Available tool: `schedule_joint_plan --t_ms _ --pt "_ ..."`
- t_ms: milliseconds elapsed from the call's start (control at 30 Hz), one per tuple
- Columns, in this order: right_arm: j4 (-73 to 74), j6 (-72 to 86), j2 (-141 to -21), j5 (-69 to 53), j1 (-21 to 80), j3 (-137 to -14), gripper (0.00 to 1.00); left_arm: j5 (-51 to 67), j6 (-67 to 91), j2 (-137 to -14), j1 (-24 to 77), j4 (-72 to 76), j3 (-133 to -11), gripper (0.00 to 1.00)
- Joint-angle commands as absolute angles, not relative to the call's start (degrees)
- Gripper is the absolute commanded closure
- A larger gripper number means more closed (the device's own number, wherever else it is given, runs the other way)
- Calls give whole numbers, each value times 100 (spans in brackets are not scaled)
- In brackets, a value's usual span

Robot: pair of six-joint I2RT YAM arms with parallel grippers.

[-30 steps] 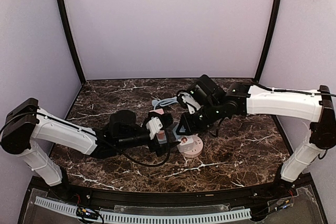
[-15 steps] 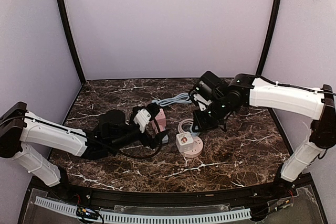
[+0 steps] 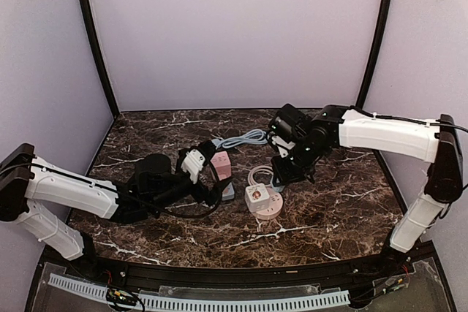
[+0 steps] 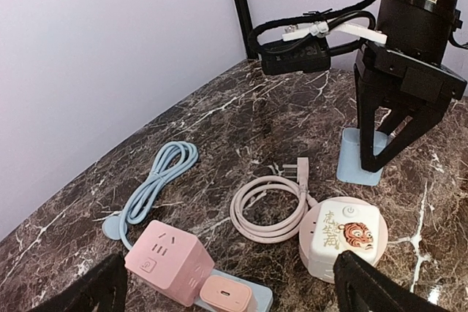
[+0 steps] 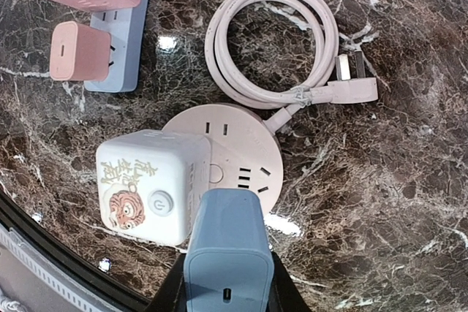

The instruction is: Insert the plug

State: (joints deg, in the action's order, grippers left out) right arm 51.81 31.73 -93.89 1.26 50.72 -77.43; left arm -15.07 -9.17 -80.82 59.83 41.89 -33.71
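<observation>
My right claw (image 5: 227,286) is clamped on the pale blue rectangular plastic plug adapter (image 5: 228,242), one black finger on each flank. The adapter hangs near the rim of the round pink socket hub (image 5: 252,155), on its right-arm side, raised clear and not seated. A second ago this claw was tight against the hub; it has since come down a little and backed off toward its own side, so I judge the plug has not gone in and the approach needs redoing. On the hub sits the white cube socket with the tiger sticker (image 5: 150,184), taking its left-arm half; open slots show on the bare pink half, and that is where I would aim. Beyond the hub lies its coiled pink cable (image 5: 292,97), loose on the dark marble table (image 3: 329,217). My left claw (image 4: 232,283) is spread wide and holds nothing. It has withdrawn from the hub too, and hovers by the pink cube socket (image 4: 168,261) and small pink charger (image 4: 225,294) on the pale blue strip (image 5: 121,49), just to the hub's left-arm side; the hub is therefore unbraced and may slide under a push.
</observation>
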Motion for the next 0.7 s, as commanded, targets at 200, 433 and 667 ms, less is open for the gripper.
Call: schedule_joint_plan --t_ms 200,433,667 --pt "4629 3104 -9686 -122 4992 -7373 100 -1497 -669 -7919 5876 4255 -3188 1" --pt "4433 3131 -9825 -183 4983 -7250 100 -1304 -513 -7945 5862 4159 -3242 1" --pt "4300 3151 -9900 -155 4961 -7129 100 -1247 -576 -7946 5863 4171 -3226 1"
